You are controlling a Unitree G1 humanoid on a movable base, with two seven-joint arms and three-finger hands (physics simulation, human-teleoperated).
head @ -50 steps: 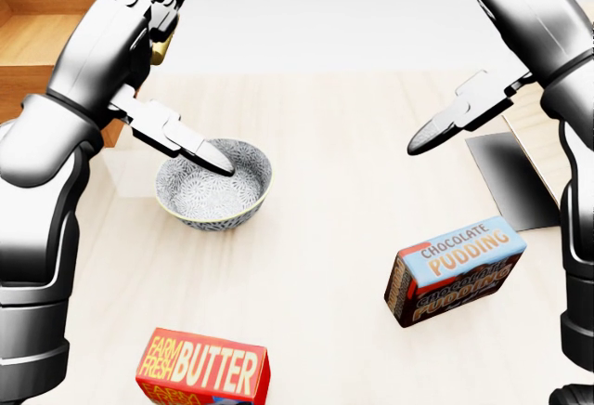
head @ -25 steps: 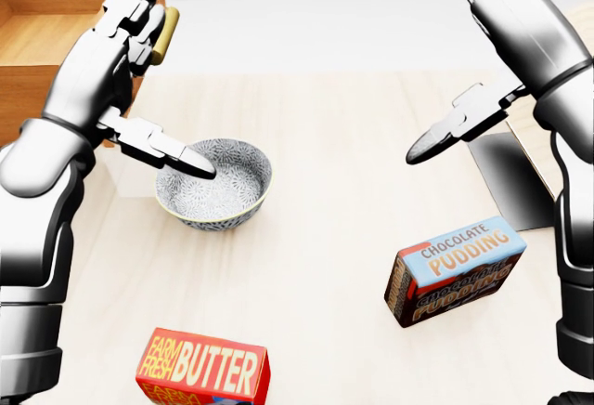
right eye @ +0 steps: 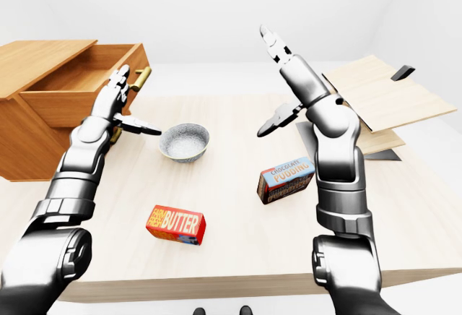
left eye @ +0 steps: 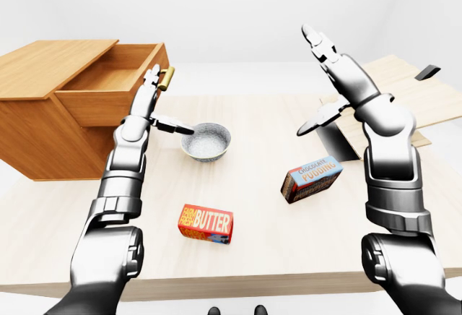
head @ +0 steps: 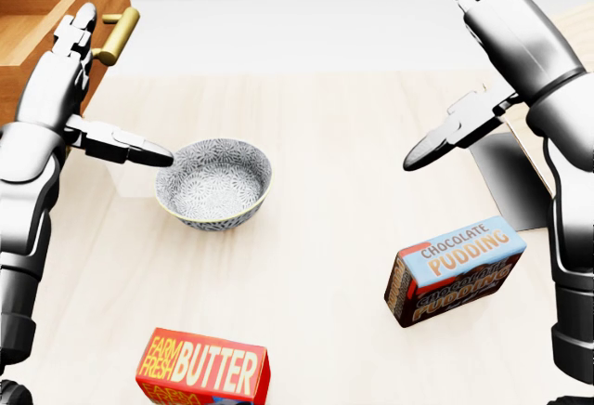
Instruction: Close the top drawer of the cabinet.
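The cabinet (left eye: 50,105) stands at the left end of the table (left eye: 267,206), and its top drawer (left eye: 108,87) is pulled out toward the bowl (left eye: 206,141), with a brass handle (left eye: 167,78) on its face. The left hand (left eye: 146,102) is raised at the drawer face, just left of the bowl: its fingers (left eye: 151,82) point up flat and spread right beside the handle, gripping nothing, while the thumb sticks out toward the bowl's rim. Whether the fingers touch the drawer face cannot be told.

The bowl, grey and patterned, sits upright on the table just right of the drawer. Below the bowl in the left-eye view lies a red butter box (left eye: 206,223). Further right of the bowl and lower lies a blue and brown pudding box (left eye: 312,178), tilted. The right hand (left eye: 333,76) is held high, well right of the bowl and above the pudding box, fingers stretched wide and upward, thumb pointing back toward the bowl, holding nothing. Right of it, well apart from the bowl, a light wooden board (left eye: 404,98) rests on a grey stand (left eye: 339,141).
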